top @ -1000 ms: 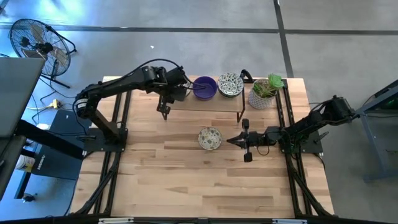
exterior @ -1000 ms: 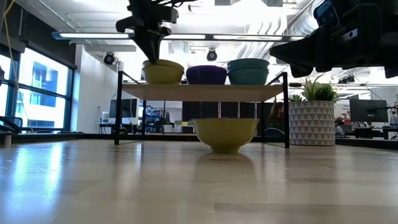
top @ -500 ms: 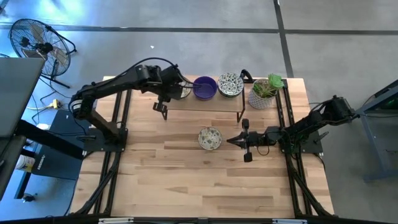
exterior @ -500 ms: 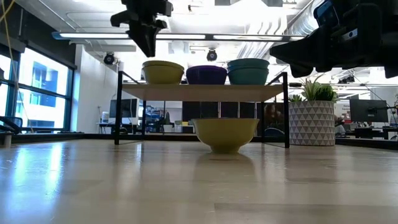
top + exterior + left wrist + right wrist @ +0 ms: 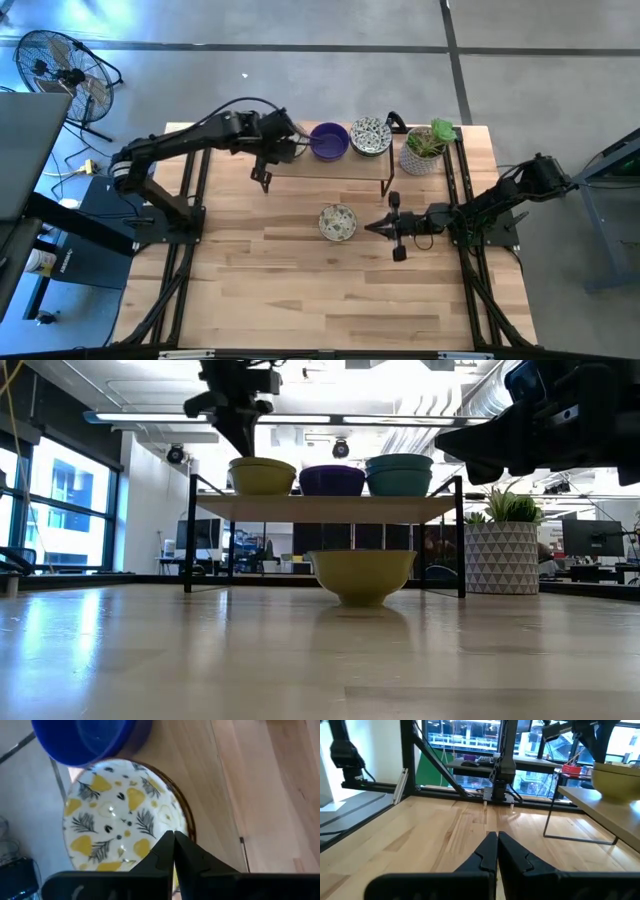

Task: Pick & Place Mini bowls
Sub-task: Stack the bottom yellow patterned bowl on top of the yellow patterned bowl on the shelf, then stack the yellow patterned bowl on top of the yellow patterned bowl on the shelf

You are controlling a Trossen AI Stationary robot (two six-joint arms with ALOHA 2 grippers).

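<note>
The patterned bowl (image 5: 125,815) at the left end of the shelf (image 5: 330,508) is the one I care about right now: it sits on the shelf top, touching or just beside the purple bowl (image 5: 328,141), with another speckled bowl (image 5: 371,135) to the right of that and the potted plant (image 5: 428,146) past the shelf's right end. A second ago my left gripper (image 5: 173,851) stood open above that end bowl, drew back toward the left half a second ago, and now it has come back over the bowl's near rim with its fingers snapped together on nothing. In the left wrist view the two tips meet in a point with no rim between them, so I read this as a release finished and the jaws closed empty, not a grip on the bowl. That puts more than three bowls on the shelf, some of them stacked. The other bowl (image 5: 338,222) has not moved; it rests on the table (image 5: 300,300) in front of the shelf, near the middle. My right gripper (image 5: 380,227) has not budged either: it is held well above the table just to the right of that bowl, fingers shut and empty, pointing toward it. I judge the table bowl is the next one to move, and the right arm is the closer one to take it.
</note>
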